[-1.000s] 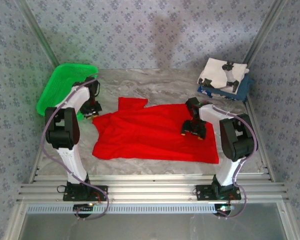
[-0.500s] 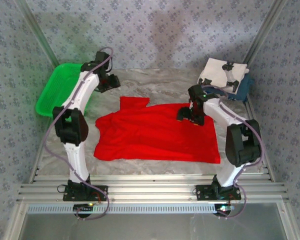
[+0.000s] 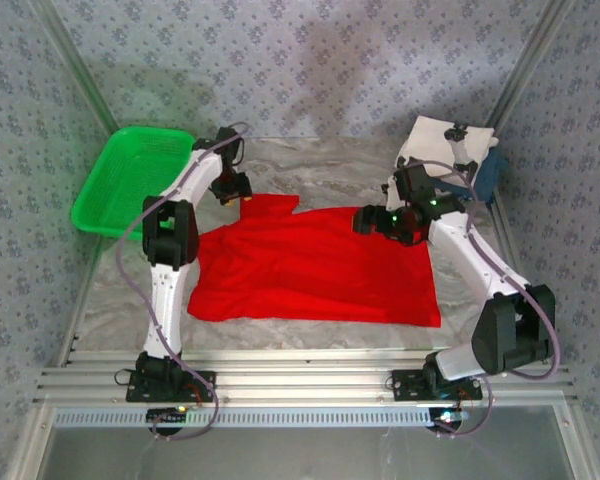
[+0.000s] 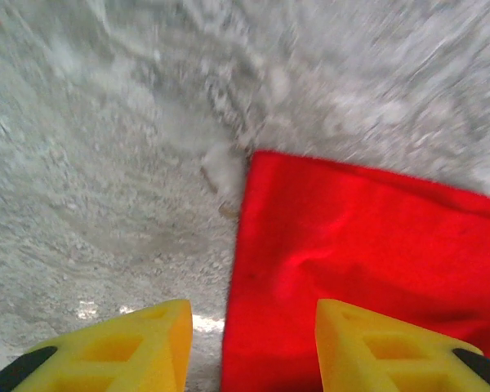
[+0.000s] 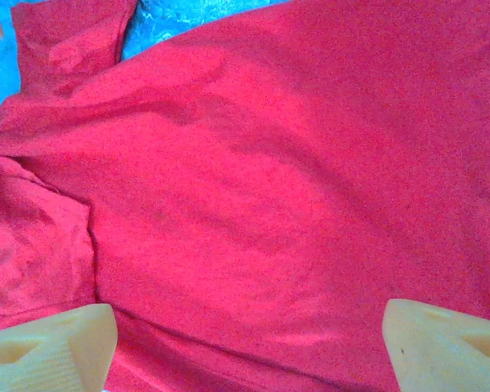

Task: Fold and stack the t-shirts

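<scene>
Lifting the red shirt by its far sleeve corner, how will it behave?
The red shirt is probably floppy: it lies flat with soft wrinkles, so a lifted corner would likely drape and drag the rest. Likely light, looking like thin cloth. Pushed, it may bunch rather than slide, judging by creases near its left side.
</scene>
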Robot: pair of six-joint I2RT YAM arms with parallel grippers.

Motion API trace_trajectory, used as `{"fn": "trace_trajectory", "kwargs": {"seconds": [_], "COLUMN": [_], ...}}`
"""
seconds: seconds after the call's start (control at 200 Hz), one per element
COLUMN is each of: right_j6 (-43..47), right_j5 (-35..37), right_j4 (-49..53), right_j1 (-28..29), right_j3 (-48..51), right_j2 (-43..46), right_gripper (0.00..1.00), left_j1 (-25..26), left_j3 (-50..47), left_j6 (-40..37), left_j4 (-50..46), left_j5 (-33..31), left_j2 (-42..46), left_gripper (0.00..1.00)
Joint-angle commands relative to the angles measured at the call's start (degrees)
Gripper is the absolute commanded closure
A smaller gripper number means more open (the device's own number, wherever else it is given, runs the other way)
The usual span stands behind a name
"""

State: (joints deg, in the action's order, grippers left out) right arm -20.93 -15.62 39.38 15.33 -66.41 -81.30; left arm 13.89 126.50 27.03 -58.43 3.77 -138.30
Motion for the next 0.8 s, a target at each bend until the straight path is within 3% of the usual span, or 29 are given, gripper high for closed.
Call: {"fn": "trace_trajectory", "kwargs": {"seconds": [0.0,0.24,0.605,0.794], "right_j6": [-0.06,-0.47,-0.33,-0.33], "right_j5": [-1.57,-2.23,-2.84,-2.79], "right_j4": [-0.51,0.81,0.33,0.88], "right_j1": [-0.32,-0.75,-1.37,-2.05], "right_j3": [2.87,5.78,8.32,9.88], "right_j2": [2.01,4.32,6.54,7.60], "right_gripper": [0.13,0.13,0.13,0.13], "left_j1": [-0.18,-0.14,0.52,0.78], "left_j3": [3.24,8.47,7.12,7.33], "left_j6": [0.97,2.40,3.16,3.07], "left_j4": [0.86,-1.40,2.67,1.76], "left_j5": [-0.73,-0.60,-1.33,-0.81], "left_j2": [-1.73,-6.16,-7.58,-9.62], "left_gripper": [0.57,0.59,0.60,0.67]}}
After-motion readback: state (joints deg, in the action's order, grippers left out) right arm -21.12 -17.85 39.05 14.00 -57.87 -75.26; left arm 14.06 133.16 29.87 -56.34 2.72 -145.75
